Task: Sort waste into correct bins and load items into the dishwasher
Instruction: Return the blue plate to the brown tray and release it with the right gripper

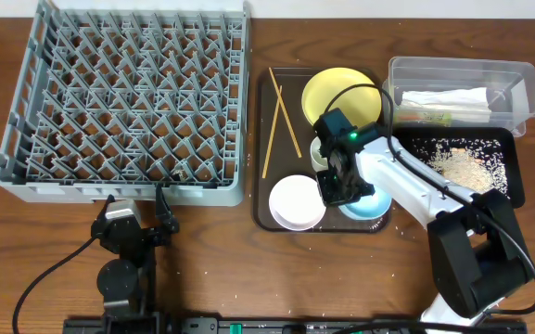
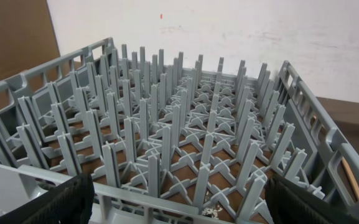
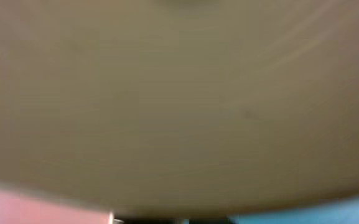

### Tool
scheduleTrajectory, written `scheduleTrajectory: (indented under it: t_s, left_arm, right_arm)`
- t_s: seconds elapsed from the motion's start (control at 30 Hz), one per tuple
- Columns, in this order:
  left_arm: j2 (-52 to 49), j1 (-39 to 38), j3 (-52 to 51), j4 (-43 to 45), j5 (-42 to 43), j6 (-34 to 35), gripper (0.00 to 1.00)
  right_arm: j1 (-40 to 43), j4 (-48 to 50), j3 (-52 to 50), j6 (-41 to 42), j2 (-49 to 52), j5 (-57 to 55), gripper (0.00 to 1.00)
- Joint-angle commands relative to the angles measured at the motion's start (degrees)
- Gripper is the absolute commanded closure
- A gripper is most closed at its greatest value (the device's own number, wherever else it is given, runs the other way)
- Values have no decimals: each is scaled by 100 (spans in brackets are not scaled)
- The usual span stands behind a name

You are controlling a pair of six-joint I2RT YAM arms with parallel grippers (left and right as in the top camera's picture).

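The grey dishwasher rack (image 1: 128, 102) fills the left of the table, and its pegs (image 2: 185, 124) stand empty. My left gripper (image 1: 135, 206) waits open just in front of its near wall (image 2: 185, 208). On the brown serving tray (image 1: 262, 186) lie two chopsticks (image 1: 284, 121), a yellow plate (image 1: 332, 88), a white bowl (image 1: 297, 201), a small white cup (image 1: 317, 153) and a light-blue bowl (image 1: 371, 206). My right gripper (image 1: 339, 186) is down at the blue bowl's left rim. The right wrist view is a blur of beige with a light-blue edge (image 3: 353, 208), so its jaws do not show.
At the back right a clear tub (image 1: 462, 63) holds a white napkin (image 1: 443, 97) and a snack wrapper (image 1: 425, 117). In front of it a black tray (image 1: 513, 176) holds rice scraps (image 1: 457, 165). A few crumbs lie on the table.
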State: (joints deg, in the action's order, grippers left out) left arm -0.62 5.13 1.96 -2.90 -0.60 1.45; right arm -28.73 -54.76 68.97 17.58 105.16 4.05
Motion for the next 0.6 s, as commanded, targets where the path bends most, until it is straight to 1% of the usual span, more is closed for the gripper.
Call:
scheduleTrajectory:
  t_s: [0.0,0.03,0.13,0.23,0.27,0.33,0.4,0.43,0.47,0.5,0.53,0.57]
  left_arm:
    - [28,-17,-173,-109,-111,-35,11]
    - [28,-17,-173,-107,-111,-35,11]
    - [28,-17,-173,-107,-111,-35,11]
    - [28,-17,-173,-109,-72,-28,11]
    - [28,-17,-173,-114,22,-22,11]
    - [28,-17,-173,-109,17,-13,11]
    - [28,-17,-173,-59,26,4,11]
    - [28,-17,-160,-26,87,151,11]
    - [28,-17,-116,-22,175,409,11]
    - [22,-17,-20,-59,177,824,11]
    - [-11,-15,96,-107,170,1141,11]
    - [-79,-17,212,-127,170,1338,11]
  right_arm:
    - [-44,-28,-22,37,15,4,79]
    - [-33,-81,39,35,11,46,75]
    - [17,-435,428,-92,-37,170,70]
    - [33,-962,968,-210,-201,219,68]
    - [33,-1130,1172,-267,-284,221,64]
    - [33,-1390,1528,-264,-420,221,52]
    - [33,-1534,1860,-264,-533,212,36]
    - [46,-1534,1976,-264,-566,186,28]
    - [70,-1497,2087,-254,-588,146,23]
    - [107,-1436,2153,-199,-588,68,21]
    - [151,-1349,2186,-136,-586,-11,21]
    - [203,-1252,2186,-98,-577,-33,21]
